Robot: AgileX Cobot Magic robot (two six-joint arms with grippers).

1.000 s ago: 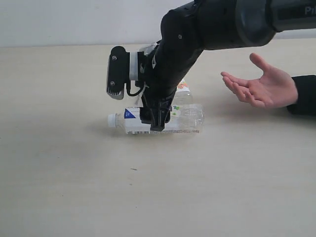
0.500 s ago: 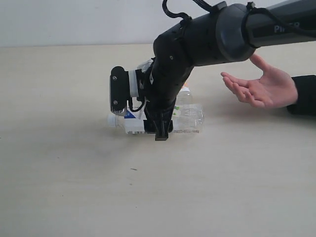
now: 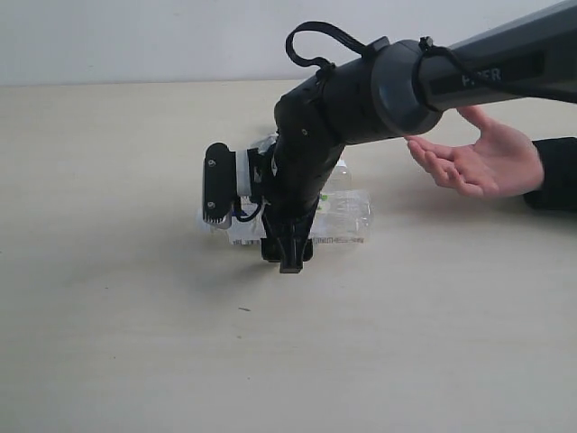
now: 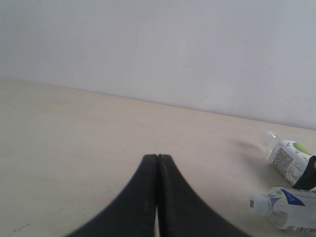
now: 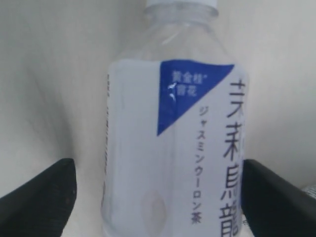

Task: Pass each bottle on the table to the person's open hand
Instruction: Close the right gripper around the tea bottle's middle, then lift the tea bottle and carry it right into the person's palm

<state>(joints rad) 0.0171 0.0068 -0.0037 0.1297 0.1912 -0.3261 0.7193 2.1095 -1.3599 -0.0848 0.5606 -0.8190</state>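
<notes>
A clear bottle with a white and blue label [image 3: 344, 222] [image 5: 177, 148] lies on its side on the table [image 3: 135, 316]. My right gripper [image 3: 288, 257] [image 5: 158, 197] is down over its middle and open, one finger [image 5: 39, 197] standing clear of one side and the other [image 5: 276, 197] close against the label. A second bottle [image 3: 339, 175], with a green-printed label [image 4: 289, 158], lies just behind, mostly hidden by the arm. The person's open hand [image 3: 478, 158] waits palm up at the right. My left gripper [image 4: 157, 157] is shut and holds nothing, far from both bottles.
The left wrist view also shows the blue-labelled bottle [image 4: 281, 205] and part of the right arm [image 4: 308, 175]. The dark sleeve [image 3: 554, 171] lies at the table's right edge. A pale wall runs behind the table.
My right arm has come down, and its gripper has sunk from above the blue-labelled bottle to astride it near the table. The hand and both bottles have stayed put.
</notes>
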